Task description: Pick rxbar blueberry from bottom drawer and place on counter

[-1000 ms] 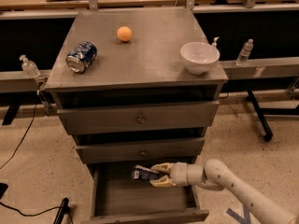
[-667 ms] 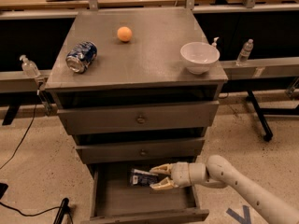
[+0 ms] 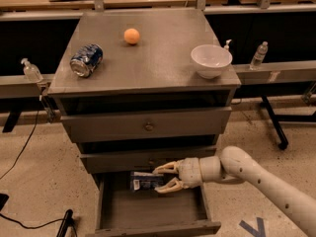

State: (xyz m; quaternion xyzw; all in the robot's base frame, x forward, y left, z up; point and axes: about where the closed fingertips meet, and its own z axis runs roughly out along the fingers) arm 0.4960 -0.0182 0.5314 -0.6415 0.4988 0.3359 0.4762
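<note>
Our gripper (image 3: 161, 177) pinches the rxbar blueberry (image 3: 141, 180) above the open bottom drawer (image 3: 153, 229). We see the closed drawer (image 3: 118, 160) overhanging at twelve o'clock.

One high front view, down over counter (image 3: 163, 63) to tool (image 3: 157, 179) above bottom drawer (image 3: 158, 228).
</note>
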